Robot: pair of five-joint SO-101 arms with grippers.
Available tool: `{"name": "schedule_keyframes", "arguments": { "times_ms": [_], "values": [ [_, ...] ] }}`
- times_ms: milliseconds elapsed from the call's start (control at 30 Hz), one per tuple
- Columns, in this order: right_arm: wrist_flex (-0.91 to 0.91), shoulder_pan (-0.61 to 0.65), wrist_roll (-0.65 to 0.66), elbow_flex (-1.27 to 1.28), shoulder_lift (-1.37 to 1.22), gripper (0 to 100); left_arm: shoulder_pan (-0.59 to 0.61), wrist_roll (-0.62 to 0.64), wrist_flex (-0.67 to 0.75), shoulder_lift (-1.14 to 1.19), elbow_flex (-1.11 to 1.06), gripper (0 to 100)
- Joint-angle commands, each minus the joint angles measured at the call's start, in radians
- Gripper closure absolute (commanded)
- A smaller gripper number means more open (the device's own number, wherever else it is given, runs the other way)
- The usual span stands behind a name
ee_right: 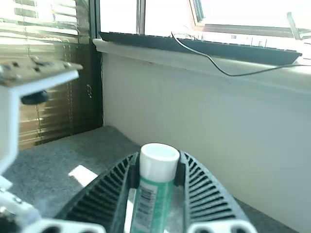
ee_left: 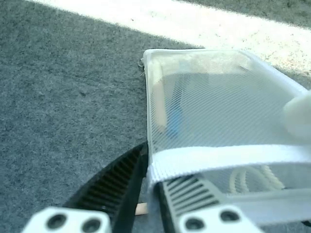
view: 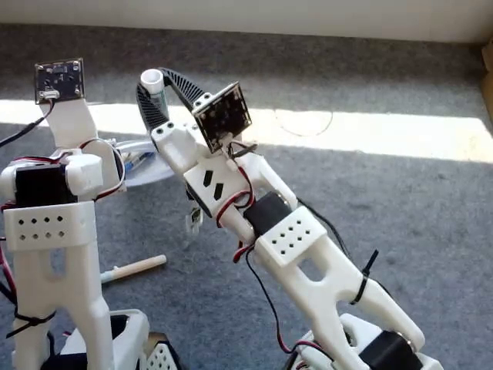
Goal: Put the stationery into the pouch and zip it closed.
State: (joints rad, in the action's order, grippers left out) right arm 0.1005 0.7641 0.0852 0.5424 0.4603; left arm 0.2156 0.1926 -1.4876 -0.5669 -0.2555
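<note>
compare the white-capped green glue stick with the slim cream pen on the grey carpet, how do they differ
The green glue stick is clamped in the right gripper, up off the grey carpet; the cream pen lies loose on it. The glue stick points cap-up; the pen lies flat. The glue stick looks thicker than the pen. Both are outside the white mesh pouch.

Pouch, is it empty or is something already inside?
Not empty: through the mesh pouch, a pale stick and a blue item show inside.
</note>
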Motion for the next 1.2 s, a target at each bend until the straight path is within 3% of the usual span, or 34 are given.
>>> {"name": "schedule_keyframes", "arguments": {
  "times_ms": [0,167,433,767,967,1167],
  "values": [
    [0.028,0.059,0.014,0.051,0.156,93.3,0.01,-0.003,0.005,-0.016,0.004,99],
    [0.028,0.163,0.02,0.163,0.295,93.3,0.01,-0.003,0.005,-0.016,0.004,99],
    [0.025,0.171,0.02,0.203,0.371,93.3,0.01,-0.003,0.005,-0.016,0.004,99],
    [0.036,0.125,0.021,0.223,0.186,93.3,0.01,-0.003,0.002,-0.016,0.004,99],
    [0.219,0.071,0.021,0.209,0.101,93.3,0.01,-0.003,0.002,-0.016,0.004,99],
    [0.226,0.074,0.021,0.209,0.079,93.3,0.01,-0.003,0.003,-0.016,0.002,99]
  ]
}}
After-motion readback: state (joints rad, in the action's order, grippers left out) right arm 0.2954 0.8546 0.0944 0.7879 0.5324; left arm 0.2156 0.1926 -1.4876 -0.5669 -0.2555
